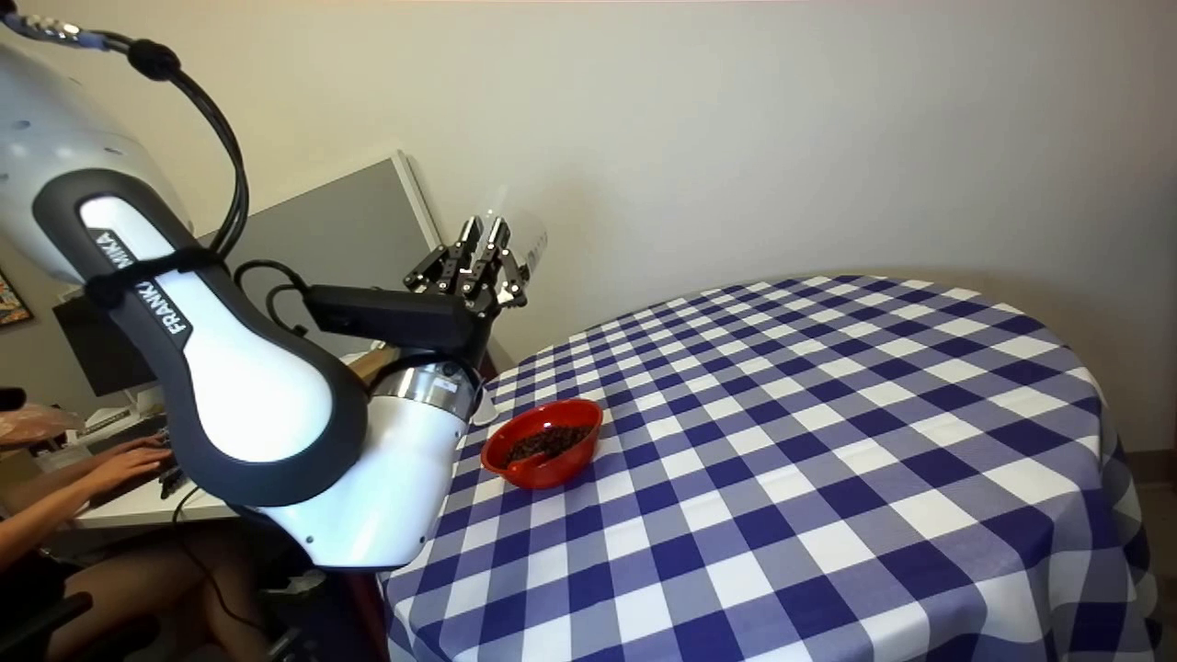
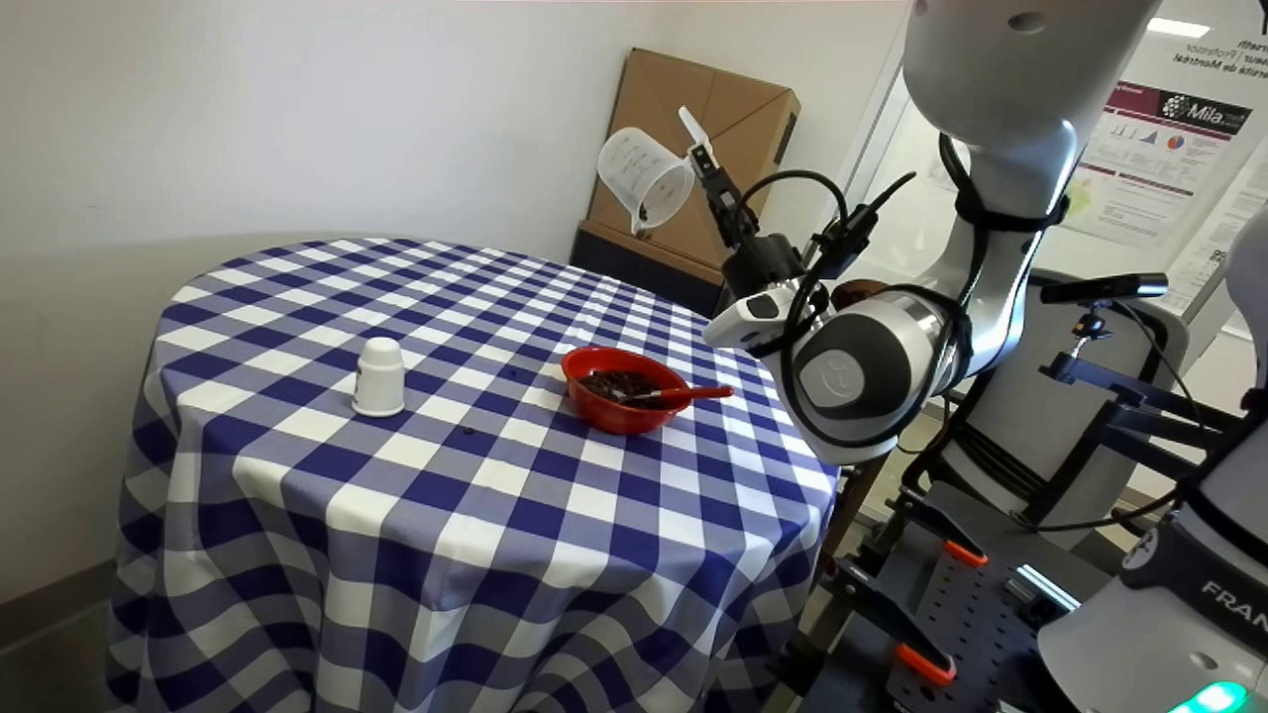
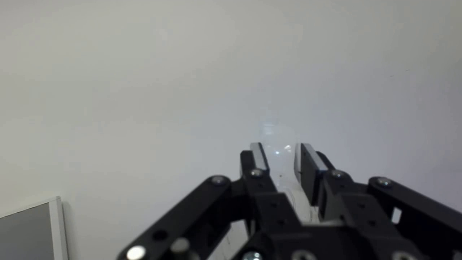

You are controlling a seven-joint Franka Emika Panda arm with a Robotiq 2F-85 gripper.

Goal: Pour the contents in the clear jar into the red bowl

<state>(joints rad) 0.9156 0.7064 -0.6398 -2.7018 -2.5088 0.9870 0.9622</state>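
Note:
The clear jar [image 2: 634, 170] hangs in the air, tilted well over with its mouth slanting downward; a few dark bits cling near the lip. My gripper [image 2: 699, 156] is shut on its handle, also seen as a translucent shape between the fingers in the wrist view, where the gripper [image 3: 279, 155] comes from below. In an exterior view the jar [image 1: 535, 241] is faint behind the gripper [image 1: 485, 225]. Lower down, the red bowl [image 2: 622, 415] stands upright on the table, holding dark pieces and a red-handled utensil [image 2: 693, 393]. The jar is higher than the bowl [image 1: 557, 476] and apart from it.
A white bottle-shaped container [image 2: 380, 378] stands on the checked tablecloth [image 2: 416, 287]. Small dark crumbs [image 2: 468, 431] lie on the cloth. A cardboard box [image 2: 738, 99] stands beyond the table. At a desk, a person's hands [image 1: 129, 464] show behind the arm.

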